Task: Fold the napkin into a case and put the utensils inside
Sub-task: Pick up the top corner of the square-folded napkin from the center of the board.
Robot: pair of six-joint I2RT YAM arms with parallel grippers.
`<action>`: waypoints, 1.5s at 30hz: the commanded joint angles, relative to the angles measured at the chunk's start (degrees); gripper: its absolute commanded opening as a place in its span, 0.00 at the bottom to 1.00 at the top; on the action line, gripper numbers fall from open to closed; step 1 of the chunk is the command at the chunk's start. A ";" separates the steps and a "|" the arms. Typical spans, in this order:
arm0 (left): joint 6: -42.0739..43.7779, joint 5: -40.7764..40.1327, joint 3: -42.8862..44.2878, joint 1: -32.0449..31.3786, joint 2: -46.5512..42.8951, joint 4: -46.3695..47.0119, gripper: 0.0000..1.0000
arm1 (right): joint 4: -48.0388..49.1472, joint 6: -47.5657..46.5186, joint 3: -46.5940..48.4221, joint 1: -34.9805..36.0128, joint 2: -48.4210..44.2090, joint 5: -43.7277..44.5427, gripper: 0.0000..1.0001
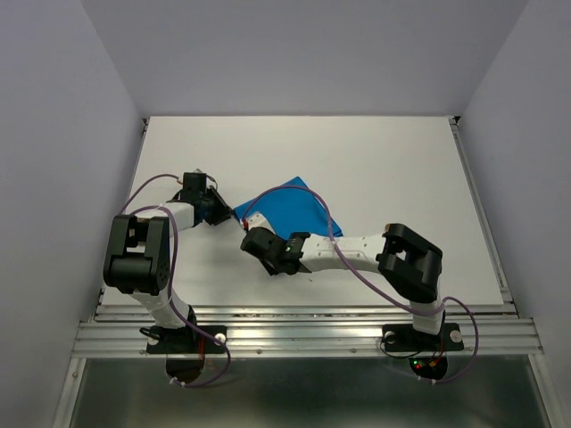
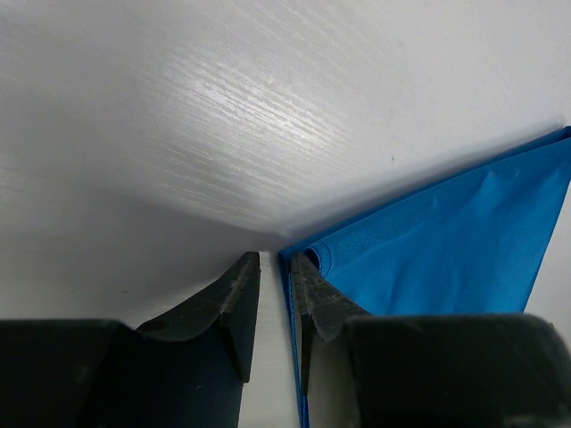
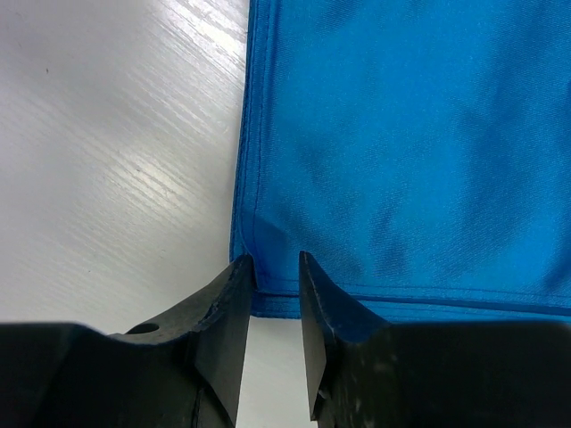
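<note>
The blue napkin [image 1: 290, 209] lies flat on the white table [image 1: 375, 152], with a doubled hem along its near edge in the right wrist view. My left gripper [image 1: 232, 216] is at its left corner. In the left wrist view the left gripper [image 2: 275, 260] is open, with the napkin [image 2: 446, 250] edge running along the inner face of the right finger and bare table showing in the gap. My right gripper [image 1: 249, 233] is at the near-left corner. There the right gripper [image 3: 275, 260] stands open astride the napkin [image 3: 401, 134] corner. The utensils and a case are out of view.
Grey walls enclose the table on three sides. A metal rail [image 1: 303, 334] runs along the near edge, where both arm bases are bolted. White tabletop extends to the left of the napkin and behind it.
</note>
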 commanded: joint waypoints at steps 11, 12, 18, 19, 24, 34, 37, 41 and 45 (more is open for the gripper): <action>1.12 0.39 1.22 0.16 1.22 -1.28 0.33 | 0.87 -1.22 1.32 0.39 0.80 -1.55 0.31; 1.12 0.47 1.22 0.16 1.22 -1.28 0.33 | 1.05 -1.22 1.06 0.39 0.80 -2.34 0.31; 1.12 0.56 1.04 0.16 1.13 -1.19 0.33 | 1.58 -0.43 1.14 0.39 1.15 -3.32 0.25; 1.21 0.56 0.96 0.16 1.13 -1.19 0.33 | 1.58 -0.34 1.14 0.39 1.24 -3.05 0.22; 1.21 0.56 0.87 0.16 0.78 -1.19 0.33 | 1.58 0.01 1.05 0.39 0.45 0.89 0.04; 1.39 0.91 1.31 0.16 -0.54 -1.98 0.33 | 4.65 -1.13 1.05 0.39 -3.94 6.62 0.01; 1.56 0.92 1.48 0.16 -1.15 -2.51 0.33 | 6.58 -1.57 1.49 -0.66 -5.35 6.62 0.01; 1.65 1.09 1.66 0.16 -1.86 -2.95 0.33 | 6.59 -1.92 3.59 -1.89 -4.57 6.44 0.01; 1.83 1.09 1.84 0.16 -2.83 -3.57 0.33 | 7.11 -2.18 5.62 -4.87 -3.69 4.52 0.01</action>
